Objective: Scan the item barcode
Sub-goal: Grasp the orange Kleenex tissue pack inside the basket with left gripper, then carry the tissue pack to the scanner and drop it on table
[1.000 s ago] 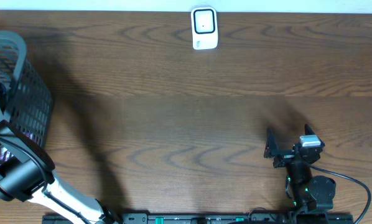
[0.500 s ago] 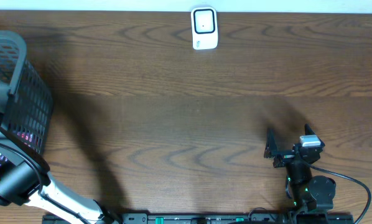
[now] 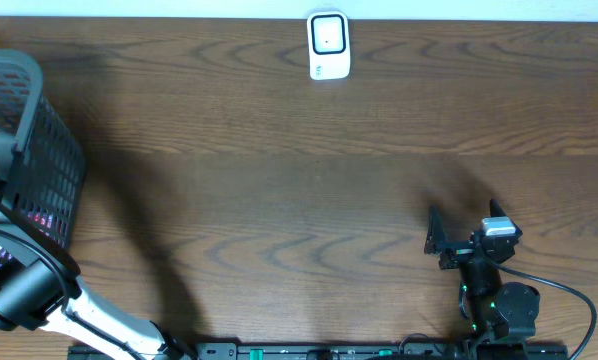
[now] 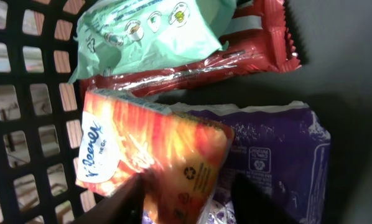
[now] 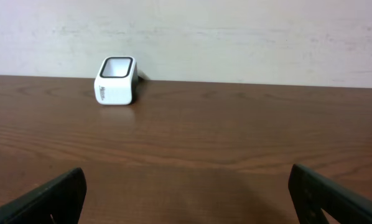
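Where tissue pack [image 4: 152, 152] overlaps, purple pack [image 4: 279, 162] vanishes.

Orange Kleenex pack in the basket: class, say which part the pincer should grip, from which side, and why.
Probably take the Kleenex pack by its near short end, pinched across the width, coming down through the open top of the basket. It lies uppermost, tilted on the purple pack, the wall close beside it; the left pincer straddles that end.
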{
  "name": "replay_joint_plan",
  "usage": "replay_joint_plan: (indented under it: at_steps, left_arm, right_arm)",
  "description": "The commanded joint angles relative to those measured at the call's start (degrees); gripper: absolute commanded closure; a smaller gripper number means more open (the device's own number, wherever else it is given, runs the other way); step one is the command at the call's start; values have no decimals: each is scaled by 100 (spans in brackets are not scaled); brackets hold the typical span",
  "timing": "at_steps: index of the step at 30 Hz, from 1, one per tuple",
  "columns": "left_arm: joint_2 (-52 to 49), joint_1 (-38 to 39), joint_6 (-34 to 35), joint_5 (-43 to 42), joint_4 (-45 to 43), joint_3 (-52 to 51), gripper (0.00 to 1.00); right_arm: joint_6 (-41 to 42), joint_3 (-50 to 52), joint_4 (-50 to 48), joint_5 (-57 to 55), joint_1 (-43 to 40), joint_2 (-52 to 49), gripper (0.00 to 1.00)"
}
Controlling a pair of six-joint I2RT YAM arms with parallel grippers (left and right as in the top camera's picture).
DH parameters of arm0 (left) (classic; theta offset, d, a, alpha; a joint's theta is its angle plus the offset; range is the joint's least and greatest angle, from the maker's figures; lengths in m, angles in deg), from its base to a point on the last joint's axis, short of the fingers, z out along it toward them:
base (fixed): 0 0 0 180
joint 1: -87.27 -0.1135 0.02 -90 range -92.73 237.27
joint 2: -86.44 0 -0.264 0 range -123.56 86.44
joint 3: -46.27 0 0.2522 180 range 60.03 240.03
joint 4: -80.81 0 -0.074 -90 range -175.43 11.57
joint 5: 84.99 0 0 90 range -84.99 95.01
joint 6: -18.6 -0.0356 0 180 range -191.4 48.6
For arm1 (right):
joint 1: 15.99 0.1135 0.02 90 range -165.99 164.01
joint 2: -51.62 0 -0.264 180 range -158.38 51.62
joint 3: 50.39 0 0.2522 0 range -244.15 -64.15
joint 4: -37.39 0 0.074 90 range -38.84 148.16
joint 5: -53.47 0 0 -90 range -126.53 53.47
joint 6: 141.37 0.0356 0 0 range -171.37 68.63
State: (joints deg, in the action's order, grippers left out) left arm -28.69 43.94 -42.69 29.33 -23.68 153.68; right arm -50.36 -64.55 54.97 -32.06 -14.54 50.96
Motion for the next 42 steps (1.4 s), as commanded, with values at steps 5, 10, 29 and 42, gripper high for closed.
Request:
replay_joint_plan:
  at_steps: [5, 10, 29, 42]
  left_arm:
    - [-74, 0, 31, 17, 2, -240, 63]
    - [-74, 0, 31, 15, -105, -448, 61]
    - [1884, 7, 400, -254, -11, 238, 93]
    - [3851, 1126, 1165, -6214, -1620, 238, 93]
  right_arm:
    - [63, 9, 24, -7, -26, 37, 1]
    - [63, 9, 24, -7, -26, 37, 1]
    - [63, 9, 24, -7, -26, 37, 1]
    - [63, 9, 24, -7, -26, 37, 1]
